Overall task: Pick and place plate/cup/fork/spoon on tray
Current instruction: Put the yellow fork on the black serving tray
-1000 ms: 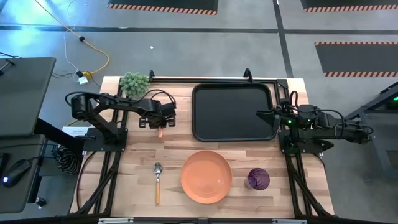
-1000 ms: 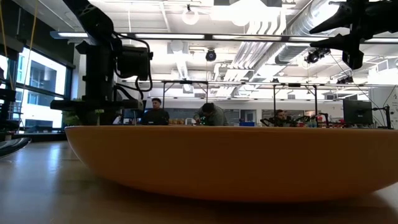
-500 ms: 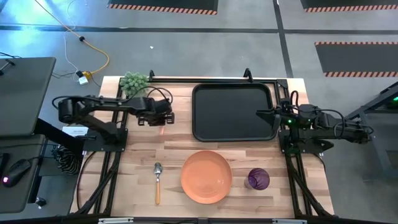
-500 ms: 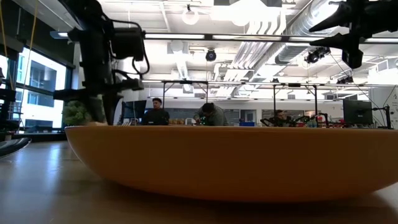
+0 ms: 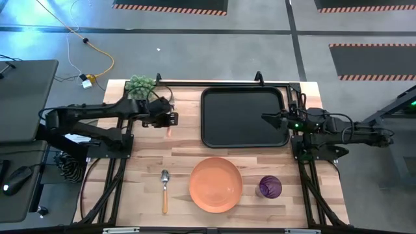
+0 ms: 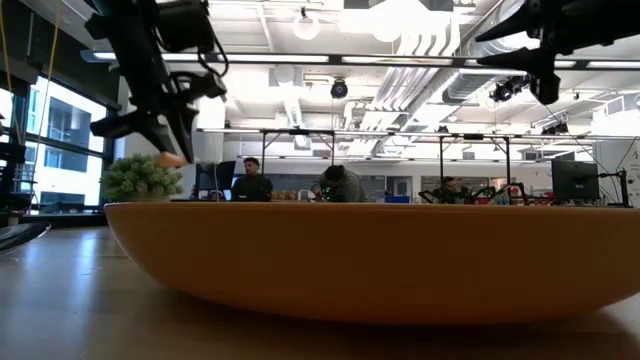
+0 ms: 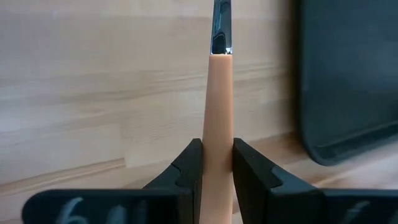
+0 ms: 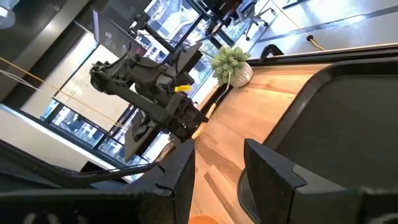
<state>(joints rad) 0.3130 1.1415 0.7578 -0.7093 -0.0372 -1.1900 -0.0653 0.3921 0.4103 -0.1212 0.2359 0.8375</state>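
My left gripper (image 5: 164,119) is shut on the fork, left of the black tray (image 5: 244,140) and near the table's far edge. The fork's light wooden handle (image 7: 217,93) and silver neck (image 7: 221,25) show in the left wrist view; its tines are out of view. My right gripper (image 5: 265,119) is open and empty above the tray's right part. The orange plate (image 5: 216,184), the purple cup (image 5: 270,187) and the spoon (image 5: 164,188) lie on the table near its front edge. My left gripper pinches the fork's wooden handle (image 7: 217,134) between its two fingers (image 7: 189,165), one on each side of it. The fingers come from above, slanting down. The fork is lifted clear of the table, and the handle's free end (image 6: 170,158) sticks out below the fingers.
A small potted plant (image 5: 140,86) stands at the far left corner, close behind my left gripper. A black rail (image 5: 214,83) runs along the far edge. People sit in the room beyond the table (image 6: 340,185).
My left gripper has risen with the fork and tipped. The fork is now clear of the table. My right gripper has shifted a little toward the left, over the tray.
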